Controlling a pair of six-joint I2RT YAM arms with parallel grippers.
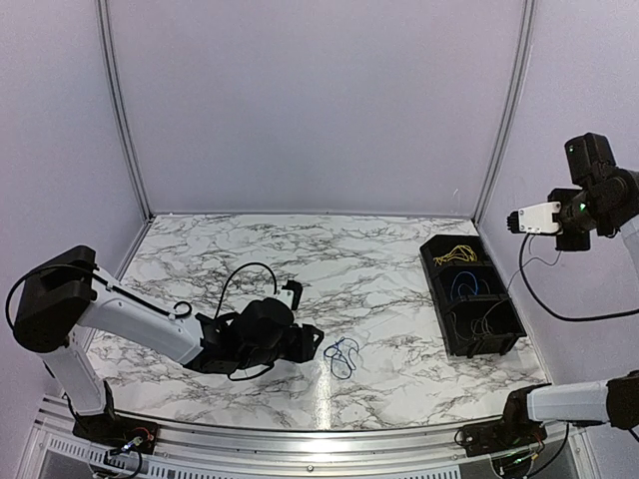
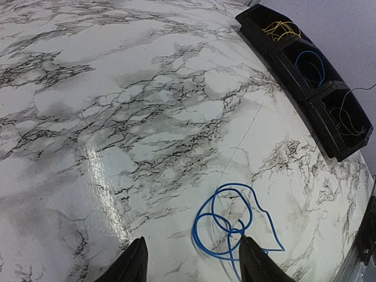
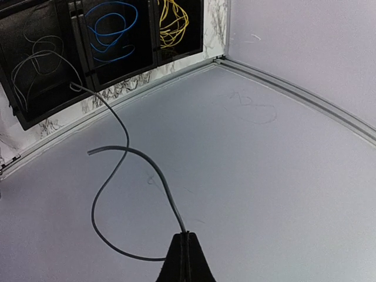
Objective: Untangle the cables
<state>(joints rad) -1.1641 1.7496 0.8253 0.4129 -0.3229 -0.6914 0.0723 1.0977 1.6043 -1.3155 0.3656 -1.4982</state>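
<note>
With other cables sorted into the tray, the left claw hangs partly open and empty by one blue cable left on the bench.

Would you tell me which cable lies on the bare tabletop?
The blue cable by the left claw; others sit in the black tray, and a grey cable hangs from the right claw.

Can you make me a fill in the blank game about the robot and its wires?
1. The loose cable on the table is ____.
2. The black tray has ____ compartments.
3. The cables in its farthest compartment are ____.
4. The left gripper is ____; the right gripper is shut on a grey cable.
Missing words: blue, three, yellow, open.
</note>
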